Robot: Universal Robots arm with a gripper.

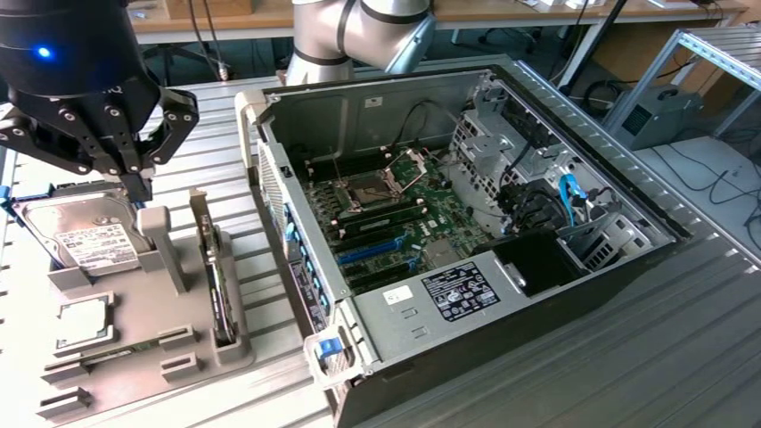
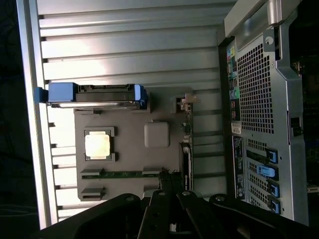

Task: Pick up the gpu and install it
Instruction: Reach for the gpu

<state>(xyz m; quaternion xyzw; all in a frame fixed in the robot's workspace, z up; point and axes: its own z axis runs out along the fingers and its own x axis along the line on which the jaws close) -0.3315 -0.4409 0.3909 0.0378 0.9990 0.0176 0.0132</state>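
Observation:
The gpu [image 1: 216, 267] stands on its long edge in a slot along the grey holder [image 1: 155, 308], on the side nearest the computer case. In the wrist view the gpu [image 2: 187, 152] is a thin dark strip with a small metal bracket at one end. My gripper [image 1: 139, 185] hangs above the holder between the hard drive and the gpu, its fingers together with nothing in them. In the wrist view the black fingers [image 2: 160, 209] of the gripper [image 2: 168, 193] come to a point just over the holder's edge, close to the gpu's end.
The holder also carries a hard drive [image 1: 85, 234] with blue rails, a square processor chip [image 2: 97, 145] and a memory stick [image 2: 122, 174]. An open computer case [image 1: 547, 294] lies at the exterior view's right, its motherboard with blue slots [image 1: 374, 254] exposed. The arm's base [image 1: 356, 31] stands behind it.

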